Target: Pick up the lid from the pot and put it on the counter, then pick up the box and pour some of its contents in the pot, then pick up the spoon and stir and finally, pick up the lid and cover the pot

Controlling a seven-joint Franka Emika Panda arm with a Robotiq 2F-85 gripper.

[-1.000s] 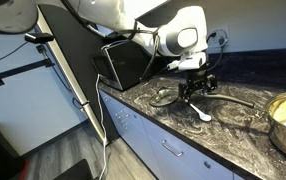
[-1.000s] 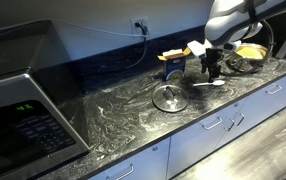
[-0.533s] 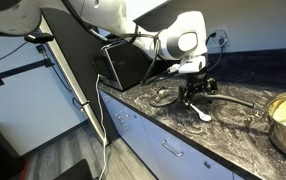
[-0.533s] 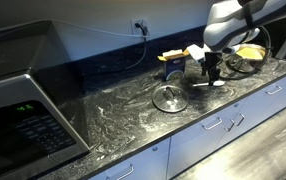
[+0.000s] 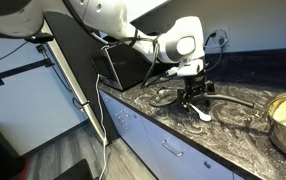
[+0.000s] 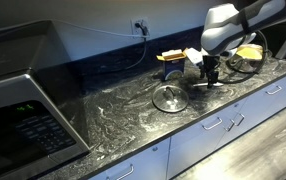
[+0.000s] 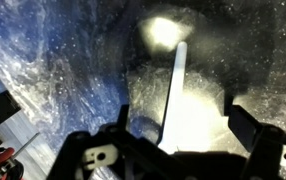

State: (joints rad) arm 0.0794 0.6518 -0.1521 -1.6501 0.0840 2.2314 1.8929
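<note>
In an exterior view the lid (image 6: 169, 97) lies flat on the marbled tabletop (image 6: 113, 120), and just right of it the white spoon (image 6: 205, 84) lies beneath the tool (image 6: 212, 77). The wrist view shows the tool spread wide, straddling the spoon's handle.

The table (image 6: 113, 108), centre frame, is black with white marbled swirls. The spoon (image 5: 203, 114) is plain white against it. The box (image 6: 172, 56), upper right, is dark blue with yellow-orange flaps. The drawers (image 6: 218, 130) below are light blue.
</note>
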